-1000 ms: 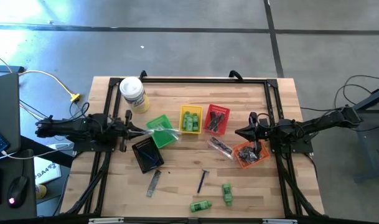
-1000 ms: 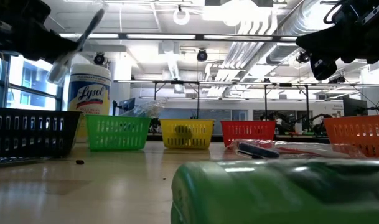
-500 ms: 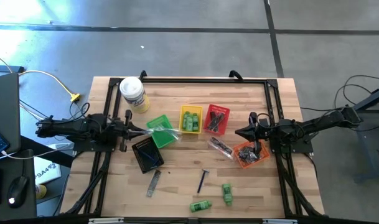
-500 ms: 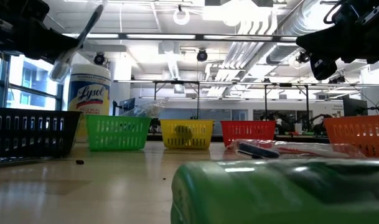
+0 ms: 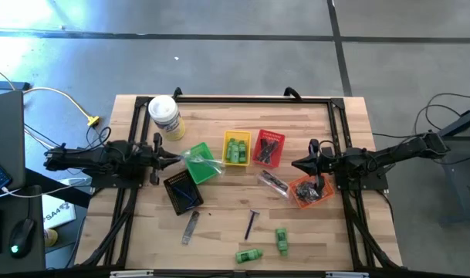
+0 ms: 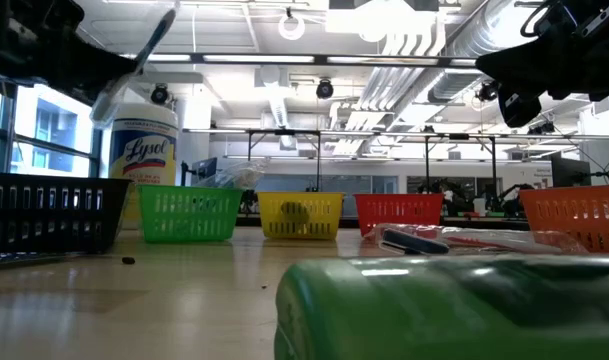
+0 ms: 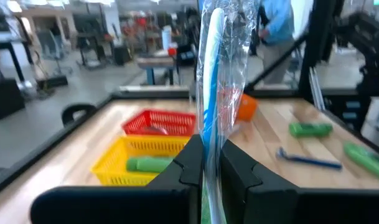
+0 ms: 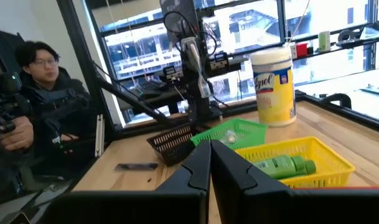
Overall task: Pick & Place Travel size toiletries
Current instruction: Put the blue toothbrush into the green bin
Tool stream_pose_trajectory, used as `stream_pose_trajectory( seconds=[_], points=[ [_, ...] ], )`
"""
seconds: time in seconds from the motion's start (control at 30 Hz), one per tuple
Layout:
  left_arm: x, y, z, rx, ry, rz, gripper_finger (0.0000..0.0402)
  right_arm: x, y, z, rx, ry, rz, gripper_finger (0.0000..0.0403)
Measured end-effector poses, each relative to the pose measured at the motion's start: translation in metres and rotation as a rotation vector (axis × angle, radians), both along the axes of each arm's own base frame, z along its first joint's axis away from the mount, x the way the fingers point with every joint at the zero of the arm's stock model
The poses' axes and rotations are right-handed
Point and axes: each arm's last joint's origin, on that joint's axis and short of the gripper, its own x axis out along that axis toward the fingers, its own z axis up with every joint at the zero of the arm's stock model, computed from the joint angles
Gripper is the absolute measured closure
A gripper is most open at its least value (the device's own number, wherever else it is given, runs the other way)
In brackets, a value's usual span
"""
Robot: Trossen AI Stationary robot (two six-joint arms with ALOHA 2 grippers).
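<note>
My left gripper (image 5: 175,160) hangs at the table's left by the green basket (image 5: 196,164). It is shut on a clear-wrapped stick with a white and blue core (image 7: 213,74), one of the toiletries. My right gripper (image 5: 296,164) hovers shut and holding nothing between the red basket (image 5: 268,148) and the orange basket (image 5: 310,191). Two green mini bottles (image 5: 281,239) (image 5: 248,255), a dark razor (image 5: 251,224) and a grey comb (image 5: 191,226) lie flat on the near part of the table. A wrapped piece (image 5: 273,181) lies beside the orange basket. My left gripper pinches the lower part of the wrapped stick (image 7: 209,146) between its two fingers, which reach in level from the table's left. The stick is lifted clear. It slants up and toward the table's right past the fingertips (image 6: 134,62), above the green basket.
A yellow basket (image 5: 236,148) with green bottles stands between the green and red ones. A black basket (image 5: 182,191) sits in front of the green one. A white canister (image 5: 164,116) stands at the far left. A black frame (image 5: 242,99) borders the table. A person (image 8: 33,93) sits beyond its left side.
My left gripper has tipped slightly where it hangs. The free end of the wrapped stick has swung a little upward and toward the table's right. My right gripper has kept still.
</note>
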Motion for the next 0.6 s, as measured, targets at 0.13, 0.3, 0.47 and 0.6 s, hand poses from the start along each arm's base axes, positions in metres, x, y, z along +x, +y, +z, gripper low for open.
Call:
stream_pose_trajectory(
  seconds=[0.13,0.3,0.47,0.6],
  points=[
    [0.002,0.000,0.010,0.024,-0.024,-0.001,0.0382,0.000,0.000,0.003,-0.002,-0.026,-0.004,0.0399],
    [0.011,-0.001,0.022,0.078,0.029,0.000,0.0382,-0.001,0.000,0.005,-0.013,-0.049,-0.005,0.0399],
    [0.023,-0.001,0.027,0.132,0.107,0.007,0.0382,-0.001,0.000,0.006,-0.014,-0.061,-0.006,0.0399],
    [0.032,-0.002,0.025,0.163,0.147,0.009,0.0382,-0.001,0.000,0.006,-0.014,-0.060,-0.006,0.0399]
  ],
)
